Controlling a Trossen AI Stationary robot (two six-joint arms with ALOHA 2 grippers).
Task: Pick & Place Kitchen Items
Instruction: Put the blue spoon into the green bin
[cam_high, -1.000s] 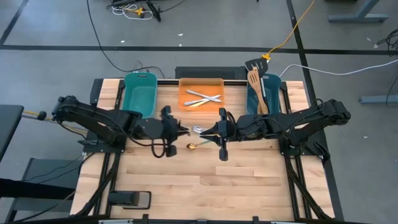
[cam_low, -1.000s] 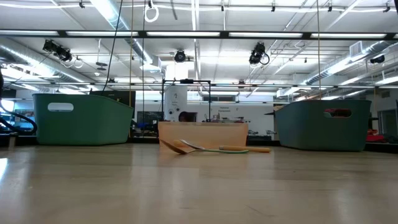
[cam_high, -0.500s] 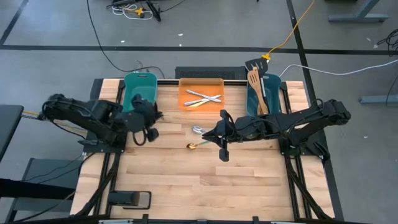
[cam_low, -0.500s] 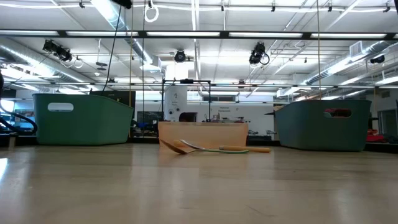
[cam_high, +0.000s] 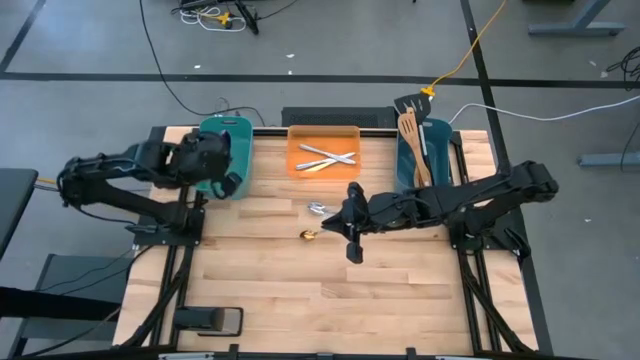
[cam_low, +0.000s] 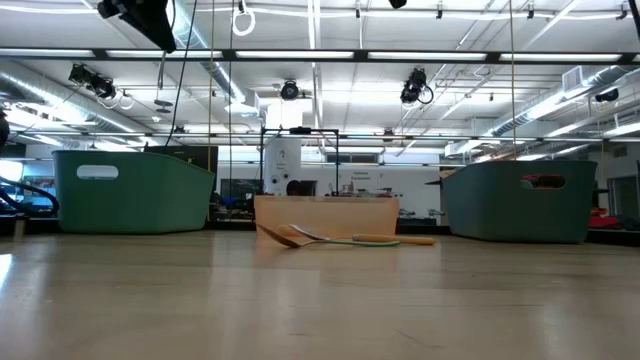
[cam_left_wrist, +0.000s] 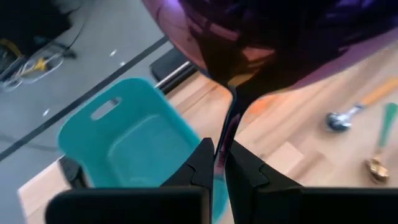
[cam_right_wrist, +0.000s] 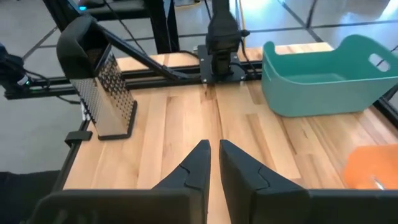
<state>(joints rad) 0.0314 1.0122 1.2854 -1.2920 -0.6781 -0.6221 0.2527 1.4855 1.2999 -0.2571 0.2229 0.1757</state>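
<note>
- the step in hand looks like a carry: the left gripper (cam_left_wrist: 222, 163) has its jaws clenched on the thin stem of a glossy dark purple spoon-like utensil (cam_left_wrist: 261, 43), whose broad head fills the space just beyond the jaws in the left wrist view.
- the open teal plastic tub (cam_left_wrist: 134, 140) lies below and just beyond those jaws, apparently empty; in the high view the left gripper (cam_high: 205, 160) hangs at the tub's edge.
- the next move probably calls for bringing the jaws fully over the tub's opening, then releasing so the utensil drops inside instead of catching the rim.
- the right gripper (cam_right_wrist: 214, 163) has its jaws nearly together with nothing between them; it waits above the wooden surface (cam_high: 330, 290), near a silver utensil (cam_high: 318, 208) and a gold spoon with a green handle (cam_high: 310, 235).
- more utensils sit well apart from both jaws: silver cutlery (cam_high: 325, 156) in the orange tray (cam_high: 296, 150), and pale wooden spatulas (cam_high: 410, 140) in a second teal tub (cam_high: 436, 135).
- hard to make out: the held utensil's full shape is cut off and blurred, and in the high view it is hidden by the left arm.
- the low view shows only a dark part of an arm at its upper edge.
</note>
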